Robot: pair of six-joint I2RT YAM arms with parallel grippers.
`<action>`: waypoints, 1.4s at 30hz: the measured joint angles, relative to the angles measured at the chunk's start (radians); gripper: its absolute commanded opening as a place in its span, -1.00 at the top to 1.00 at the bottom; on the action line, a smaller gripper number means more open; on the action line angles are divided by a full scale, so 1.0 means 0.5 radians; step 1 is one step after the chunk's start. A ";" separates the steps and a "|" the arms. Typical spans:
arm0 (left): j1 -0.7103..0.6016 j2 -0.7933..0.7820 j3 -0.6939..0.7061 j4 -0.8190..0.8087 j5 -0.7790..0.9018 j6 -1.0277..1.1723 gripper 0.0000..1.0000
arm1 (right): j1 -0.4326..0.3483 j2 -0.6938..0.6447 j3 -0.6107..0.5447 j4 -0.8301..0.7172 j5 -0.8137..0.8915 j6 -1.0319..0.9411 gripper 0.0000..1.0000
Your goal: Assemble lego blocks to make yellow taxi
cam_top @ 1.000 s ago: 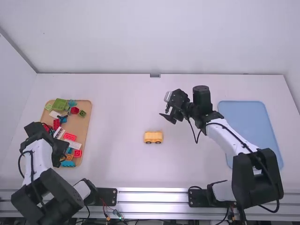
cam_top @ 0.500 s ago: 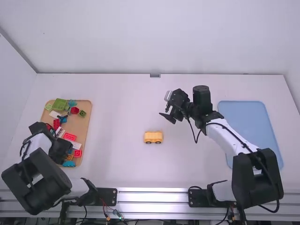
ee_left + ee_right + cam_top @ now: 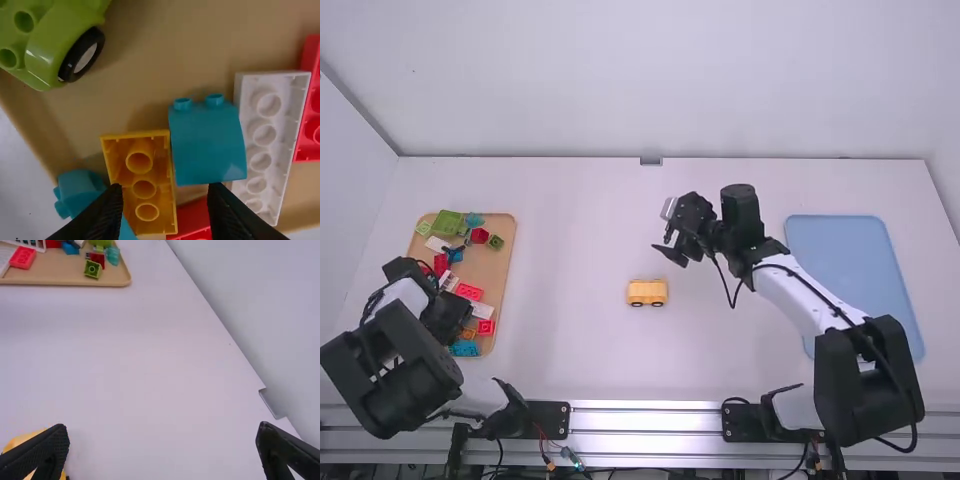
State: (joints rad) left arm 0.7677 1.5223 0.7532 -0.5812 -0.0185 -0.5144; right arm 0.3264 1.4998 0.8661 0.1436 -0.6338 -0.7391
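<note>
Hovering, spread wide: left tool (image 3: 448, 318) over brown tray (image 3: 500, 272), right tool (image 3: 665, 243) near yellow car (image 3: 647, 291).

Toy car (image 3: 647, 293) on tbl (image 3: 570, 230), base-side & slightly L of R gripper (image 3: 664, 243) tips. Tray (image 3: 501, 262) w/ blocks (image 3: 470, 291) well L of those, base-side end under L gripper (image 3: 448, 316). Mat (image 3: 850, 270) on tbl, well R of R tips.

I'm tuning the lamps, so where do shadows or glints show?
Left wrist view: soft shadows beside the yellow brick, glints on the green block; high view: bright reflections along the metal rail; right wrist view: a faint shadow on the table.
</note>
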 measured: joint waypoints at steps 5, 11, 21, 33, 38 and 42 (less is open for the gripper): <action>-0.001 0.000 0.012 -0.027 -0.002 0.014 -0.02 | 0.023 -0.001 0.000 0.001 0.049 0.001 -0.98; 0.000 -0.001 0.011 0.012 -0.002 0.021 -0.15 | 0.022 -0.001 0.001 -0.009 0.064 0.001 -0.97; 0.000 0.004 -0.002 0.059 -0.002 0.021 -0.02 | 0.022 0.000 0.001 -0.029 0.070 0.001 -0.98; 0.000 0.004 -0.010 0.048 -0.005 0.021 -0.09 | 0.022 0.000 0.000 -0.034 0.069 0.001 -0.98; 0.000 0.005 -0.030 0.014 -0.004 -0.011 -0.04 | 0.022 -0.001 0.001 -0.029 0.069 0.008 -0.98; -0.001 0.014 -0.030 0.033 -0.002 -0.028 -0.43 | 0.022 0.000 0.000 -0.027 0.069 0.007 -0.98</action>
State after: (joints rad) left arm 0.7673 1.5291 0.7383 -0.5648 -0.0193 -0.5285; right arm 0.3374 1.4998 0.8661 0.1303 -0.5991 -0.7357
